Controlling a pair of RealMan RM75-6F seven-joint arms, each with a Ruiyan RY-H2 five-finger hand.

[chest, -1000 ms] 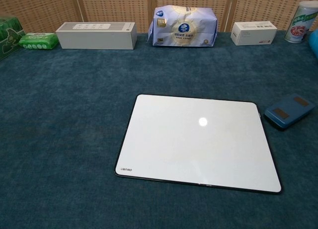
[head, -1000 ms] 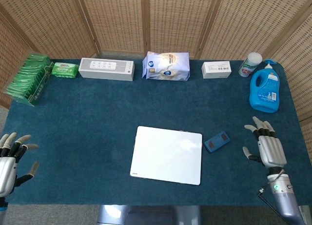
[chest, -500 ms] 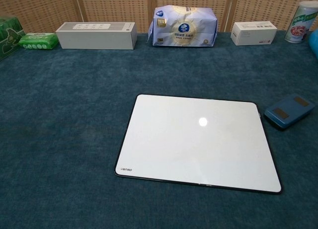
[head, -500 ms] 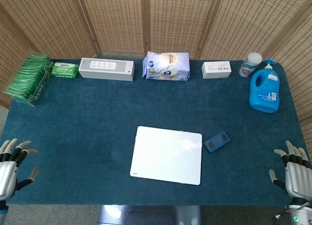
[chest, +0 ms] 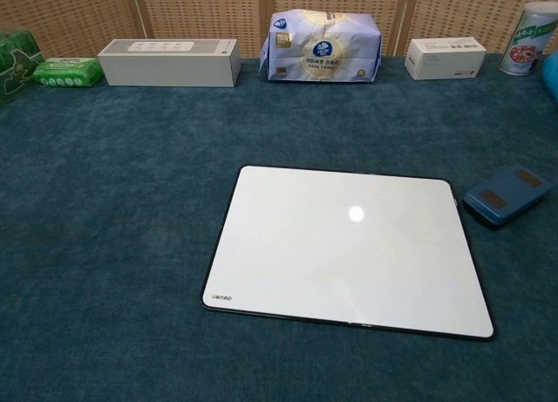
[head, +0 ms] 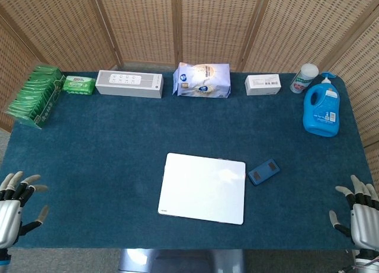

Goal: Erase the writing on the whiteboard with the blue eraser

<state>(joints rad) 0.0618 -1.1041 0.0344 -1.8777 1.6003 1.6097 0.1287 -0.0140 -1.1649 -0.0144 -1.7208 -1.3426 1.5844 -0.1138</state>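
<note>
I have both hands parked at the bottom corners of the head view, well clear of the work: my left hand (head: 13, 205) at lower left and my right hand (head: 361, 212) at lower right, each with fingers spread and nothing in them; neither shows in the chest view. The whiteboard (head: 203, 188) lies flat at lower centre of the worktop (head: 118, 143), set slightly askew, within easy reach of either arm. From both views its surface reads plain white apart from a glare spot and a small maker's mark at its near-left corner; I can make out no writing, so I judge the erasing is either done or the marks are too faint to see. The blue eraser (head: 263, 171) sits just beside the board's right edge, apart from it, on my right hand's side, which makes that hand the natural one for it. Boxes, packets and a blue detergent bottle (head: 321, 109) line the far edge, out of the wiping path.
</note>
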